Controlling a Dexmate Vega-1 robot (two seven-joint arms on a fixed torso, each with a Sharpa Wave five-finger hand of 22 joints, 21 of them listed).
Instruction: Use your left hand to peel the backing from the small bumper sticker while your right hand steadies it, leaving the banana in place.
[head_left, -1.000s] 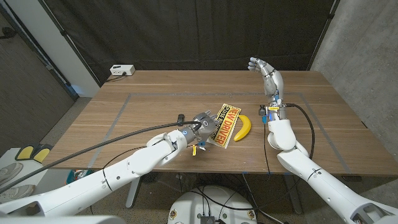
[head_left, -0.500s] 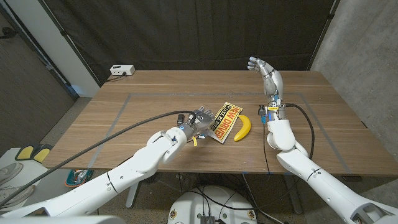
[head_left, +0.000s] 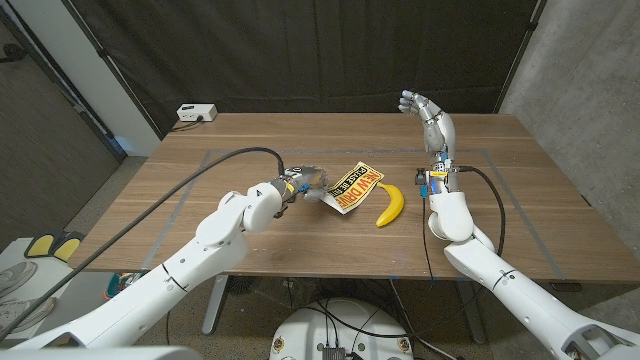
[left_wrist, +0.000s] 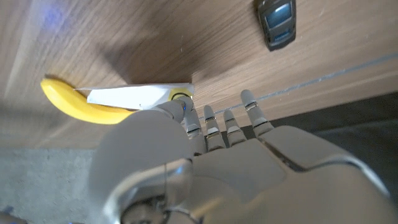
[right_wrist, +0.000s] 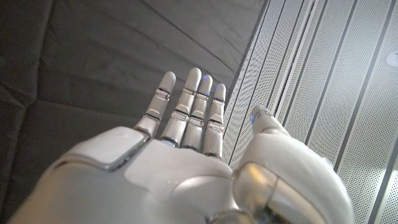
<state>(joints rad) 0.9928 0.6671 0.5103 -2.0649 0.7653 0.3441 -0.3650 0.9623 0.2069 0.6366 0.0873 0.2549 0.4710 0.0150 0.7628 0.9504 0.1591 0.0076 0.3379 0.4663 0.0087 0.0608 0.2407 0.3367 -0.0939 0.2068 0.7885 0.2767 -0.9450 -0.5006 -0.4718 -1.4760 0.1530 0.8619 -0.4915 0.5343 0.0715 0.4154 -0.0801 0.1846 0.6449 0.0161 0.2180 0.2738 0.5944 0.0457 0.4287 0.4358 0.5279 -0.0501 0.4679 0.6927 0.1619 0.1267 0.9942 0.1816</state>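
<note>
Sticker (head_left: 352, 188) pinched by L robot hand (head_left: 303, 184).

bumper sticker (head_left: 354, 188), "NEW DRIVER" partly legible

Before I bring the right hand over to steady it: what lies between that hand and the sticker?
Head view: only the banana and bare table lie between the raised right hand and the sticker.

Left hand at the sticker, right hand raised

We see the left hand (head_left: 300, 183) holding the near-left end of the yellow bumper sticker (head_left: 353, 188), with the banana (head_left: 389, 205) just beside the sticker on the wooden worktop (head_left: 500, 190). The right hand (head_left: 428, 113) stands high over the far edge, fingers (head_left: 411, 101) apart, holding nothing.
</note>
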